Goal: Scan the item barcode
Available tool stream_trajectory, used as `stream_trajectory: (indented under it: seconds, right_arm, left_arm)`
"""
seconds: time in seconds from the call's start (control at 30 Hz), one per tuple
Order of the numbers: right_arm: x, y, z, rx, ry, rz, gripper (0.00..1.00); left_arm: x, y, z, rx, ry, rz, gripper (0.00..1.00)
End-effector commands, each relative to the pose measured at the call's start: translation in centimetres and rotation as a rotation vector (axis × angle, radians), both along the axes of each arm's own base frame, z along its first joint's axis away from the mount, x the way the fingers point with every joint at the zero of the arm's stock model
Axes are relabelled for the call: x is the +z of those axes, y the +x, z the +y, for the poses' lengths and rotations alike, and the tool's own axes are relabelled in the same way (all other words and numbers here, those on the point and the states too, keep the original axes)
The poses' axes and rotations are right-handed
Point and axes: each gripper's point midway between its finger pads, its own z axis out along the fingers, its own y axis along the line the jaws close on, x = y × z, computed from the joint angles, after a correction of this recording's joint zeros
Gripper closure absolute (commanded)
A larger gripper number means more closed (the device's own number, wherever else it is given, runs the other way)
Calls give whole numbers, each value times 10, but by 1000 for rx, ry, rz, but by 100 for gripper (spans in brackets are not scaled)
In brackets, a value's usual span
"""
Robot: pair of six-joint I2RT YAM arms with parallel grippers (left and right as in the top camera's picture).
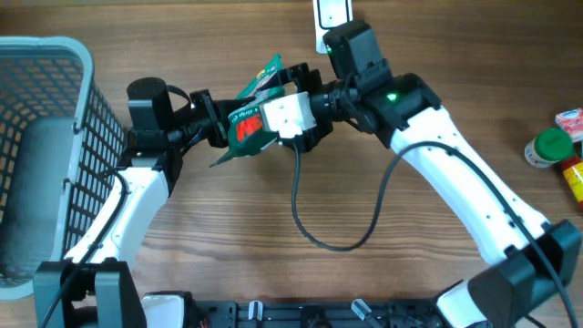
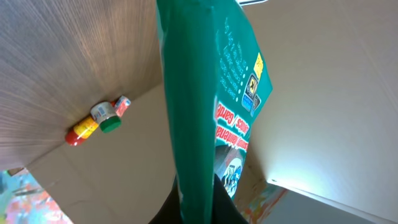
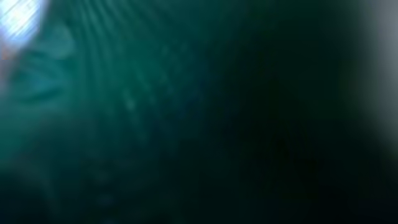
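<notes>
Risk — one arm lets go before the other has hold: a drop to the worktop (image 1: 228,264), barcode unread. At left, the basket (image 1: 82,64): something grey inside, unidentified. Aloft mid-scene, between both arms, the green pouch (image 1: 248,128). The left pincer (image 1: 217,123) is clamped on its edge. The right pincer (image 1: 296,120) sits right up against it — wide or gripping, I cannot tell; its camera shows green blur.

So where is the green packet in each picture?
Overhead: the green packet is just left of centre, in the upper half.
Left wrist: it runs top to bottom through the middle.
Right wrist: only blurry green everywhere, likely the packet up close.
Shared landmark: the green-capped jar, right edge overhead, left side in the left wrist; absent from the right wrist.
</notes>
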Motion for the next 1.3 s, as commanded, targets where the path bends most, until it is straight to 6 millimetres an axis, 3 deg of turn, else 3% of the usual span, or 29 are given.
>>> stream_trajectory:
  seconds: [0.0,0.1,0.17,0.23,0.27,0.3,0.33,0.43,0.53,0.6,0.83,0.9,1.0,1.1,1.27]
  right_arm:
    - [2,4,4,15,26,-7,17]
    - [2,5,3,10,24,-9,27]
    - [2,5,3,7,26,-3,40]
    - [4,6,4,-8,34,13,70]
    - [4,6,4,-15,37,22,78]
    - [5,7,5,-24,42,33,96]
    - [6,8,5,-41,51,52,96]
    - [12,10,8,-92,89,118,96]
    - [19,17,10,-173,135,204,96]
    - [29,27,7,-258,190,291,96]
    - [64,59,-29,-544,381,576,96]
    - [73,63,-42,-635,436,699,96]
    - [75,63,-59,-754,484,886,96]
    - [63,57,-76,-842,463,1036,96]
    - [54,21,-95,-787,394,1375,96]
  left_arm:
    - [4,-4,-3,3,-102,122,96]
    - [4,-3,-3,4,-101,122,96]
    - [4,-3,-3,4,-101,122,96]
    - [4,-3,-3,4,-102,122,96]
    - [4,-3,-3,4,-102,122,96]
    - [4,-3,-3,4,-101,122,96]
    - [4,-3,-3,4,-101,122,95]
    - [4,-3,-3,5,-101,122,77]
    - [4,-2,-2,12,-98,121,50]
    - [4,-2,-2,16,-96,121,39]
    - [0,4,3,60,-74,119,12]
    - [-2,7,5,80,-65,118,0]
    - [-5,13,12,111,-4,62,0]
    - [-8,19,18,123,80,-22,0]
    - [-12,25,26,123,221,-154,0]
